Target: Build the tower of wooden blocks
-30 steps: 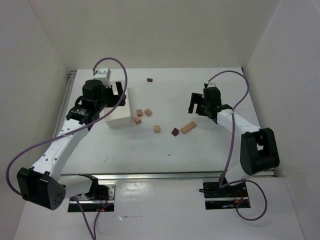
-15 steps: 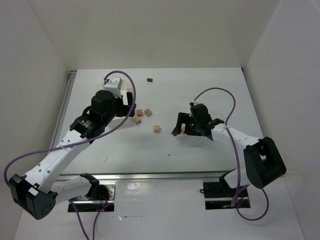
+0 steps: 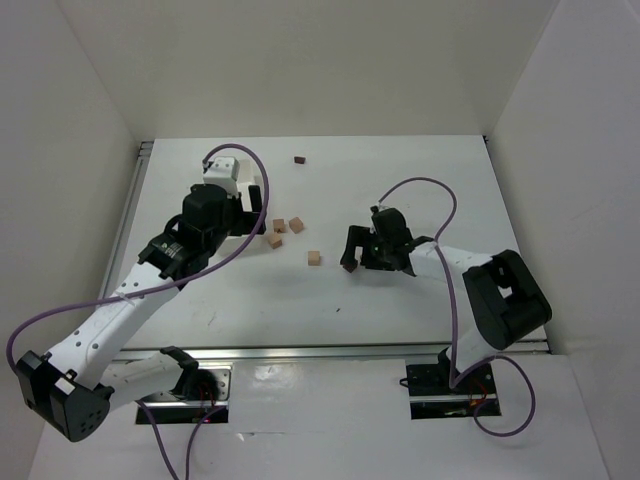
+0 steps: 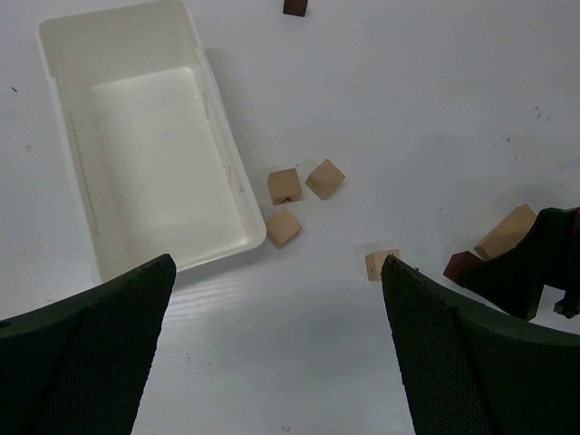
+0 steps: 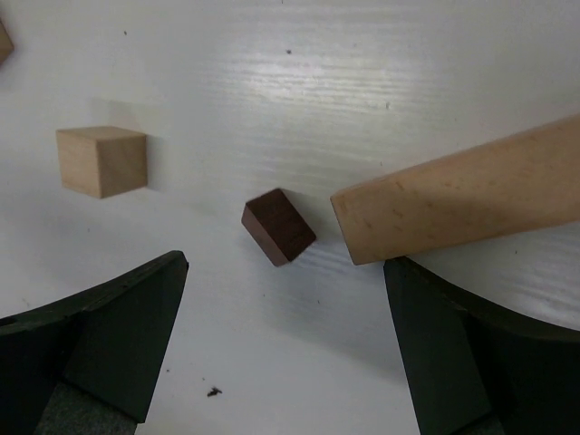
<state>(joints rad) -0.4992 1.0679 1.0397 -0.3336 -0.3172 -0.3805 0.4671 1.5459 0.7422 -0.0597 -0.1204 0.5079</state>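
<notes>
My right gripper (image 5: 285,272) hangs spread wide, the maroon block (image 5: 278,227) lying skewed between my fingers and the plank (image 5: 462,195) end just inside one fingertip, so closing could snag the plank or twist the block loose.

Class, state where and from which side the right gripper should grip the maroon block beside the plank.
Probably come straight down and pinch its two flat opposite sides. The maroon block lies diagonally, touching nothing, but the plank end is close, so turn the open right gripper to miss it.
</notes>
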